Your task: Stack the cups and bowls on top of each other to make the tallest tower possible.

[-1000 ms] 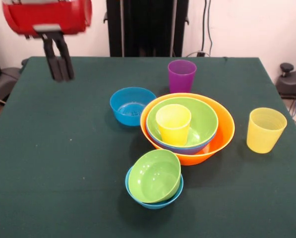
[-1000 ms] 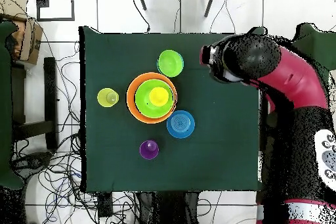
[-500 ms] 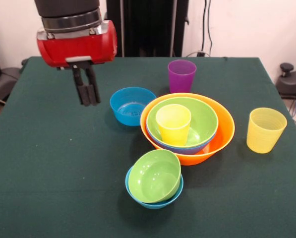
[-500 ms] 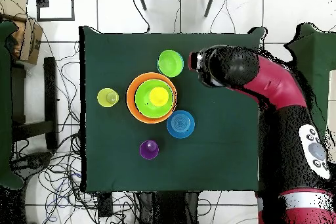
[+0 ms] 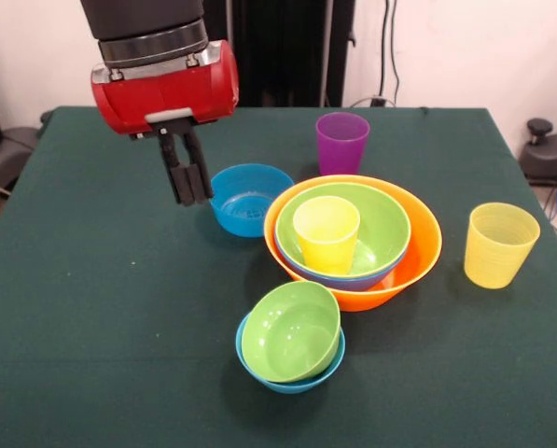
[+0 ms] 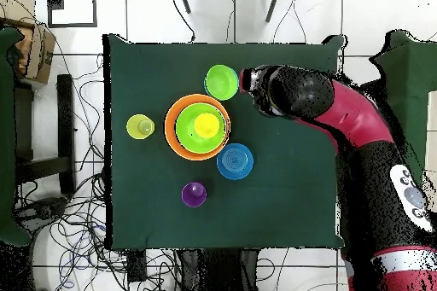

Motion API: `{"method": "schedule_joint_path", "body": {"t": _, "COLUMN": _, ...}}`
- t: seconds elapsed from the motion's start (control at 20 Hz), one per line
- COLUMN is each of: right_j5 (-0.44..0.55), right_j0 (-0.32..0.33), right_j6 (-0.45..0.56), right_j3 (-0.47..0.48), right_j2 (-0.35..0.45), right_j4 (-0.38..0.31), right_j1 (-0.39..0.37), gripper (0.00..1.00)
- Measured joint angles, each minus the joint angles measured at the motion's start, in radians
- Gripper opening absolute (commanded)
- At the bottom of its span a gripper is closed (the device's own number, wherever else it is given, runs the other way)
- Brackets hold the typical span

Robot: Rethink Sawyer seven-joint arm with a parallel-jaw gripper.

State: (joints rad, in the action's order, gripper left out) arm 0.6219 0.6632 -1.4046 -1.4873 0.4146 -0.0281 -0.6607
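Arm has swung in from the table's edge, gripper [image 5: 193, 191] now hanging high beside the green bowl stacked in a blue one [image 5: 248, 199], jaws pinched together, empty; tower [image 5: 353, 241] sits mid-table, so next it likely needs to open and grab a bowl.

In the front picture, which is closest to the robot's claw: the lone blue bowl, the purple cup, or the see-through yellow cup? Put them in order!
From the gripper:
1. Lone blue bowl, right beside it in the picture.
2. Purple cup, farther back on the table.
3. Pale yellow cup, at the picture's right side.
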Motion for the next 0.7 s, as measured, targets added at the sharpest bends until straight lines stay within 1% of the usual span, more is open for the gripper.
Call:
{"method": "schedule_joint_path", "body": {"t": 0.1, "right_j5": -0.036, "right_j0": 0.012, "right_j6": 0.000, "right_j3": 0.001, "right_j2": 0.026, "right_j4": -0.001, "right_j1": 0.008, "gripper": 0.00}}
{"method": "schedule_joint_path", "body": {"t": 0.2, "right_j5": -0.060, "right_j0": 0.012, "right_j6": 0.000, "right_j3": 0.006, "right_j2": 0.032, "right_j4": -0.001, "right_j1": 0.018, "gripper": 0.00}}
{"method": "schedule_joint_path", "body": {"t": 0.25, "right_j5": -0.097, "right_j0": 0.004, "right_j6": 0.000, "right_j3": 0.018, "right_j2": 0.033, "right_j4": -0.002, "right_j1": 0.041, "gripper": 0.00}}
{"method": "schedule_joint_path", "body": {"t": 0.35, "right_j5": -0.127, "right_j0": -0.006, "right_j6": 0.000, "right_j3": 0.034, "right_j2": 0.033, "right_j4": -0.003, "right_j1": 0.067, "gripper": 0.00}}
{"method": "schedule_joint_path", "body": {"t": 0.7, "right_j5": -0.260, "right_j0": -0.056, "right_j6": 0.000, "right_j3": 0.098, "right_j2": 0.033, "right_j4": -0.004, "right_j1": 0.196, "gripper": 0.00}}
